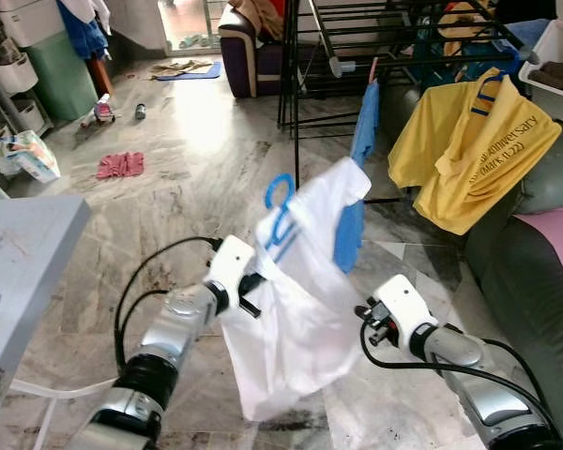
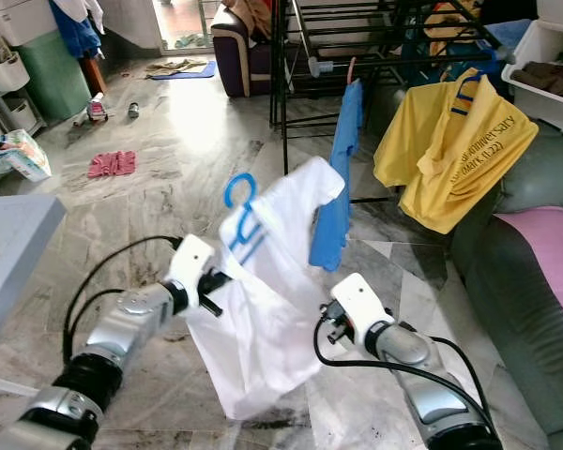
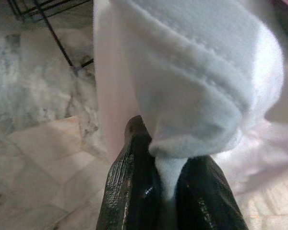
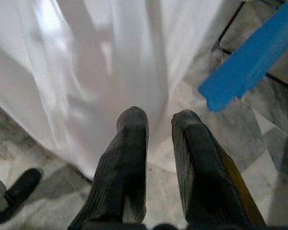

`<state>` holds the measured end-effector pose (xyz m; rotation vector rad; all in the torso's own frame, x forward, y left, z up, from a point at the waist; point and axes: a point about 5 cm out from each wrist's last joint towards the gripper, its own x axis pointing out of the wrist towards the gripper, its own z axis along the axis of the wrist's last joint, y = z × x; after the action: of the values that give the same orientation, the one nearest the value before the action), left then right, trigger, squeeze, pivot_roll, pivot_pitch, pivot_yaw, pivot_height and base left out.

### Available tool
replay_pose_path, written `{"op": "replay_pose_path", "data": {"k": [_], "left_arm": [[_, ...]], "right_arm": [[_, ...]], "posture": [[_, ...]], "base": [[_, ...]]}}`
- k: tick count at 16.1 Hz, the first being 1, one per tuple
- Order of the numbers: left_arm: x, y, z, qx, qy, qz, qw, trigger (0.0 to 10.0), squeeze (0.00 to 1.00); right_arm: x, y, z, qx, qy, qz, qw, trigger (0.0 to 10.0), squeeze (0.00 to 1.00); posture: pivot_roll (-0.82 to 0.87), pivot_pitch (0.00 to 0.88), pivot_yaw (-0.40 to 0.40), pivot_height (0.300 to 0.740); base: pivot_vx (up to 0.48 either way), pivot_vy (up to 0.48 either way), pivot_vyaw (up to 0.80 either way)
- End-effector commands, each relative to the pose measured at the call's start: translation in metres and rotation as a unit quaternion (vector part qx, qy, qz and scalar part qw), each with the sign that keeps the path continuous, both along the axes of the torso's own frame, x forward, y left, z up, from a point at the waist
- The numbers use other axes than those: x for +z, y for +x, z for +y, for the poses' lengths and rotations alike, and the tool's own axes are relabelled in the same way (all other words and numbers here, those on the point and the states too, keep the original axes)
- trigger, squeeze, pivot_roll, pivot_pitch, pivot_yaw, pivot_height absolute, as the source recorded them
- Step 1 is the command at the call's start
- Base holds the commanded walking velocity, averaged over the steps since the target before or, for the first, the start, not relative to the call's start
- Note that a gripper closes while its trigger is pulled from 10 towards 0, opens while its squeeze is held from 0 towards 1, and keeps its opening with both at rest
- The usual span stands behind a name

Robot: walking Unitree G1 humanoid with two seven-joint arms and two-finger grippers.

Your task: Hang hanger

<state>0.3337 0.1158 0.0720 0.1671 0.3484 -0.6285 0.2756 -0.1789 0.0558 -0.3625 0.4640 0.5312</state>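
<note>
Hanger (image 1: 280,208) with white shirt (image 1: 296,309) over marble floor (image 1: 197,150).

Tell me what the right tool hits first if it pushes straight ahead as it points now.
Most likely the white shirt, which hangs right beyond the right tool. The gap is hard to judge, and the blue garment sits off to one side of that line.

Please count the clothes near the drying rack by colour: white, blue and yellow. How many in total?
White shirt, on the blue hanger, held by the left gripper: 1
Blue garment on the rack: 1
Yellow shirt: 1
Total: 3
</note>
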Motion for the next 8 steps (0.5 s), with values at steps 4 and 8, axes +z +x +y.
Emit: {"op": "replay_pose_path", "data": {"k": [4, 8], "left_arm": [[0.015, 0.014, 0.007, 0.036, -0.005, -0.029, 0.999, 0.0, 0.0], [0.017, 0.014, 0.013, -0.031, 0.039, -0.039, 0.998, 0.0, 0.0]], "right_arm": [[-0.006, -0.008, 0.006, 0.027, 0.0, 0.004, 1.0, 10.0, 1.0], [0.003, -0.016, 0.008, 0.123, 0.001, 0.012, 0.992, 10.0, 1.0]], "posture": [[-0.02, 0.0, 0.033, 0.74], [-0.02, 0.0, 0.035, 0.74]], "base": [[0.0, 0.0, 0.0], [0.0, 0.0, 0.0]]}}
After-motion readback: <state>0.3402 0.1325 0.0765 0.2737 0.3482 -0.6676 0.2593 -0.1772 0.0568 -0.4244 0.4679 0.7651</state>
